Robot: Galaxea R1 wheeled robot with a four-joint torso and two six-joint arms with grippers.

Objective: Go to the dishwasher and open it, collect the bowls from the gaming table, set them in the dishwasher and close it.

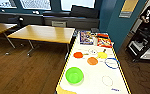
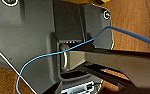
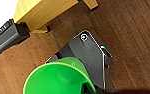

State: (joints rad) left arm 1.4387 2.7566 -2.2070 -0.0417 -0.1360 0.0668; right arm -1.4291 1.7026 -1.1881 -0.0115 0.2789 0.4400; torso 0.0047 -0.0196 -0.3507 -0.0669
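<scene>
Cream top of the gaming table (image 1: 96, 85) straight ahead in the head view, trimmed with a yellow strip along its edges and running away toward a blue wall (image 1: 111, 22). Scattered on it, the bowls: green bowl (image 1: 74, 75) nearest, close to the table's left edge; red bowl (image 1: 78, 55) farther along the same side; orange bowl (image 1: 92, 60) near the middle; yellow bowl (image 1: 102, 55) just beyond the orange one; just an empty blue ring outline by the right edge. All apart from one another, none stacked. At the far end of the top, two colourful boxes (image 1: 104, 40) lying flat side by side. Left of the gaming table, a wooden table (image 1: 42, 33) on thin metal legs, standing on dark wooden floor (image 1: 21, 72). Off to the right, a black cart (image 1: 143, 45).

Seen from the right wrist, a green bowl (image 3: 53, 77) large and close against the robot's dark plate, mouth toward the camera, wooden floor behind it and a yellow-sided table corner (image 3: 41, 12) beyond. Cannot tell whether the right gripper grips it or stands open.

Seen from the left wrist, a blue cable (image 2: 41, 56) looping across the dark plate above wooden floor. Cannot tell the left gripper's state either
</scene>
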